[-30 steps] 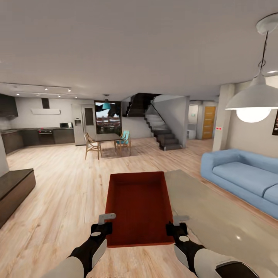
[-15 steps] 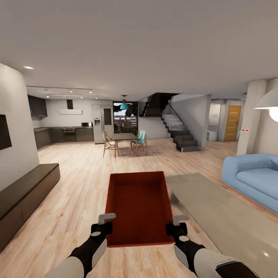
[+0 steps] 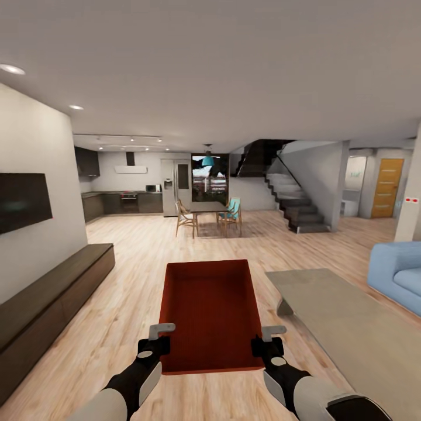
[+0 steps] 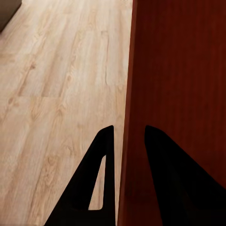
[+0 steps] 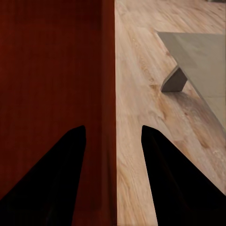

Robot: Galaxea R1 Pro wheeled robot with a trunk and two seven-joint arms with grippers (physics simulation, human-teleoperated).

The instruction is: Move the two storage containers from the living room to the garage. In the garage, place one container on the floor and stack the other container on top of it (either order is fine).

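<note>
Your left tool (image 3: 153, 336) and right tool (image 3: 266, 336) each clamp a side wall of the storage container (image 3: 209, 313), carried ahead; the view has swung left, living room yet, garage unreached.

Open-plan home interior, ground level. Light wood-plank flooring (image 3: 134, 275) throughout. Living area, near: blue sofa (image 3: 400, 275) at right; low grey coffee table (image 3: 345, 321) beside it; long dark media bench (image 3: 52, 298) along the left wall under a wall-mounted black screen (image 3: 22, 200). Dining area, far centre: dark table with wooden chairs (image 3: 209, 215), teal pendant lamp (image 3: 207, 159) above. Kitchen, far left: dark cabinets (image 3: 126, 203), steel refrigerator (image 3: 174, 187), range hood (image 3: 131, 169). Dark staircase (image 3: 295, 202) far right; orange-wood door (image 3: 387, 187) beyond. Recessed ceiling spotlights (image 3: 13, 69).
</note>
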